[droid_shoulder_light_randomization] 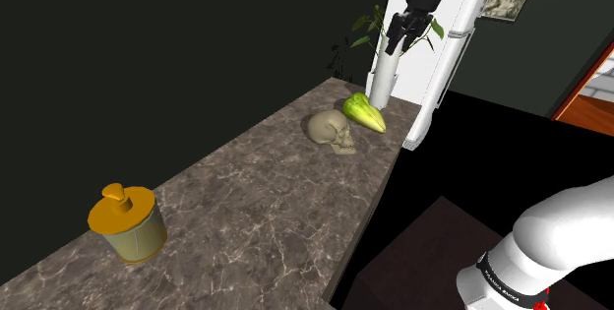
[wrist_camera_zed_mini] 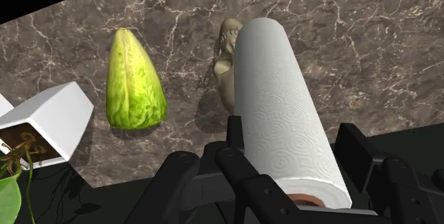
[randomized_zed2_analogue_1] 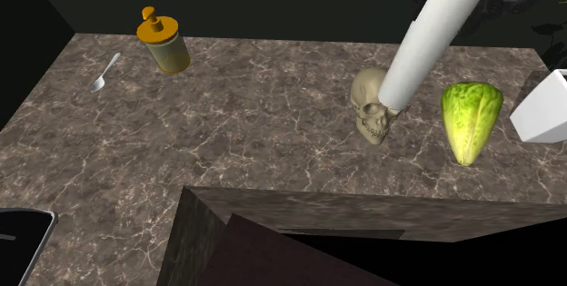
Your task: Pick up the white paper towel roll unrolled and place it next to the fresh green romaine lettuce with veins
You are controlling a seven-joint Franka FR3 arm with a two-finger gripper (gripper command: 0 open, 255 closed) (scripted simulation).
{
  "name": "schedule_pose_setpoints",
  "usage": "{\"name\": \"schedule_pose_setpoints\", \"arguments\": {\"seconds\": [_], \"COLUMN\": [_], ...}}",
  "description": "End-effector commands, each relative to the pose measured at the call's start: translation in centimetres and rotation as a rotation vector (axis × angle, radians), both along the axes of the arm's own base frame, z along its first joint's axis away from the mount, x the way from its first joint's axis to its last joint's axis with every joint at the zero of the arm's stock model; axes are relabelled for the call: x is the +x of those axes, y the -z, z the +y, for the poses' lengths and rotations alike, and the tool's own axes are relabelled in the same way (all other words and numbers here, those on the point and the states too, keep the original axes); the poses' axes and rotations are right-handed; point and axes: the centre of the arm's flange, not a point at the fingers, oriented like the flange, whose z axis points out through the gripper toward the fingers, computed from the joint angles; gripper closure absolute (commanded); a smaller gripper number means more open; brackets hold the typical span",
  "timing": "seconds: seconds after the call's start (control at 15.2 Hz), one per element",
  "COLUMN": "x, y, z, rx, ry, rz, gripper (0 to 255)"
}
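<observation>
The gripper (droid_shoulder_light_randomization: 401, 34) was clenched around the top end of the paper towel roll (randomized_zed2_analogue_1: 423, 46). The roll hung in the air above the counter (randomized_zed2_analogue_1: 273, 121). It was tilted, and its low end hung over the spot between the skull (randomized_zed2_analogue_1: 373, 107) and the lettuce (randomized_zed2_analogue_1: 471, 119).

A few things could go wrong. The gap between the skull and the lettuce looked tight, so the low end might bump one of them on the way down and push it aside. The roll was leaning, so if it were let go like that it could tip over and roll away, maybe off the counter's edge. The white pot (randomized_zed2_analogue_1: 545, 107) sat just past the lettuce, so a swing too far that way could knock it.

The wrist view gave the best look at the black fingers (wrist_camera_zed_mini: 242, 176) pressing on both sides of the roll. The second exterior view added a spoon (randomized_zed2_analogue_1: 104, 71) lying near the jar (randomized_zed2_analogue_1: 164, 44) with the orange lid, well apart from the rest. The shoulder view showed how high the roll hung over the lettuce.
</observation>
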Motion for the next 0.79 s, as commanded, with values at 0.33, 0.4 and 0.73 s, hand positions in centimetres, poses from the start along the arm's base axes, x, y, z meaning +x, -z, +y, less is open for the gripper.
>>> {"name": "schedule_pose_setpoints", "arguments": {"seconds": [0.33,0.4,0.73], "x": [0.3,0.3,0.5], "y": [-0.4,-0.4,0.2], "z": [-9.3,-10.6,-16.1], "rx": [-0.001,-0.001,-0.001], "ry": [-0.002,-0.002,-0.002], "rz": [0.0,0.0,0.0], "gripper": [255,255,255]}}
